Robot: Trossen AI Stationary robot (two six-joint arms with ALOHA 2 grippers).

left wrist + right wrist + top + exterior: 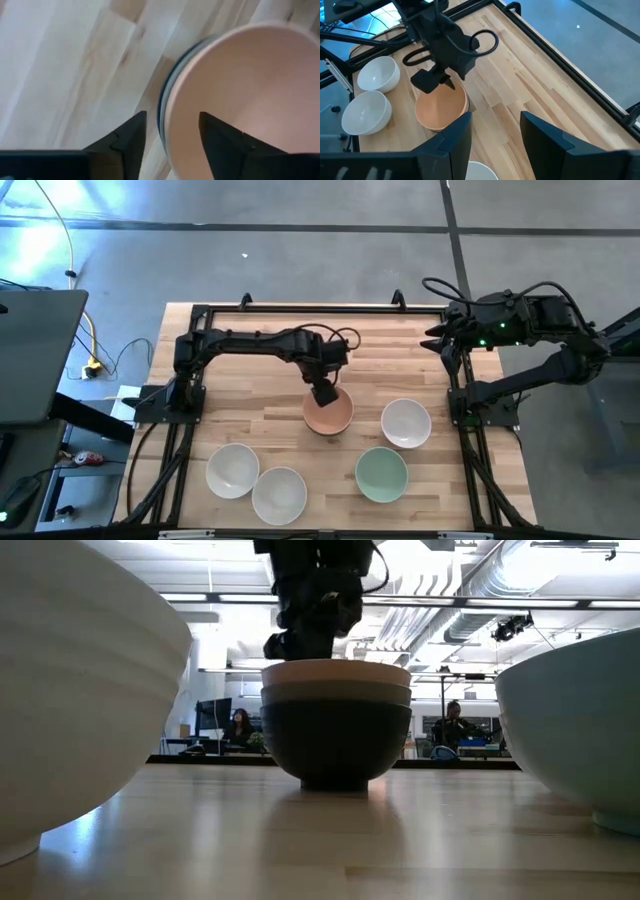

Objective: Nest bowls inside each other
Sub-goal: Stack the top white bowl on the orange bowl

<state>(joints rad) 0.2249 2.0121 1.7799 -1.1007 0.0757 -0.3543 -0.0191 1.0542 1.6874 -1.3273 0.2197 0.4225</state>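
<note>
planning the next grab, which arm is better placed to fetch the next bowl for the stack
Probably left: the left gripper hangs open over the peach bowl topping the stack, mid-table, with loose bowls nearby. The right gripper sits pulled back at the table's far right edge.

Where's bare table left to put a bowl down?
Free: the far strip of the table behind the peach-orange bowl stack, and the near right corner beside the mint green bowl. Crowded: the near half, with two white bowls touching, mint, and a third white bowl. The left claw sits at the stack's rim.
</note>
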